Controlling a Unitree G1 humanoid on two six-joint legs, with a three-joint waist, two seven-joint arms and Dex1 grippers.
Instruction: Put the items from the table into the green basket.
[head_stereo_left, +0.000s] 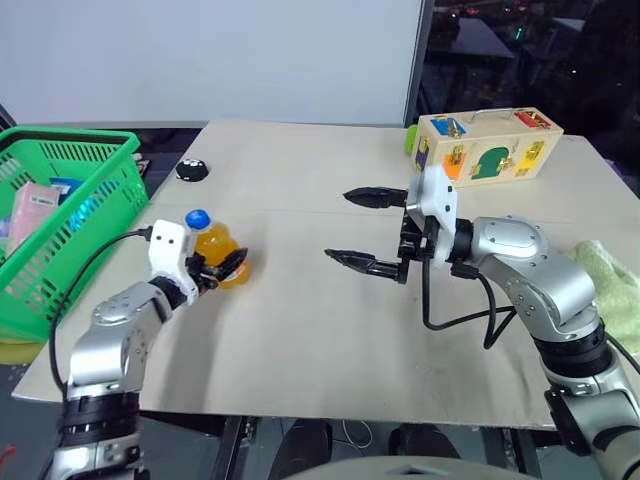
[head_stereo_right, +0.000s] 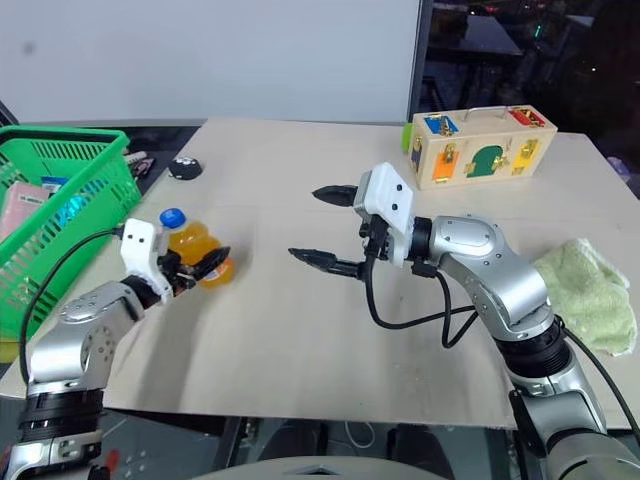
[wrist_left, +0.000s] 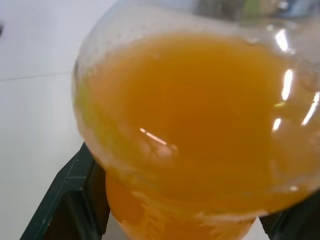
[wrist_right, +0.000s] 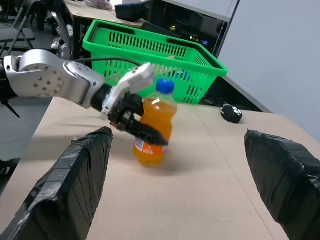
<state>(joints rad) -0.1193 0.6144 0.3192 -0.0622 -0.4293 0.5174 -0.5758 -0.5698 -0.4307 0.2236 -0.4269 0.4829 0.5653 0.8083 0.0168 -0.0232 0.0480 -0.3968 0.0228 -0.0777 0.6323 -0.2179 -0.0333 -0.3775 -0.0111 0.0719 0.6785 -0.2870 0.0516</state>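
Note:
The orange-drink bottle (head_stereo_left: 214, 243) with a blue cap stands upright on the beige table (head_stereo_left: 300, 330), near its left edge. My left gripper (head_stereo_left: 228, 266) reaches in level from the left and is shut on the bottle's lower body, one black finger on each side; the right wrist view shows a finger (wrist_right: 145, 134) across the bottle (wrist_right: 159, 115). The green basket (head_stereo_left: 95, 200) sits just beyond the table's left edge, and a pink carton (head_stereo_left: 32, 215) lies inside it. My right gripper (head_stereo_left: 337, 226) hovers over mid-table, pointing left toward the bottle, open and empty.
A wooden box (head_stereo_left: 487, 145) with coloured latches stands at the far right of the table. A small black object (head_stereo_left: 191, 170) lies at the far left near the basket. A pale green cloth (head_stereo_right: 590, 290) lies by the right edge.

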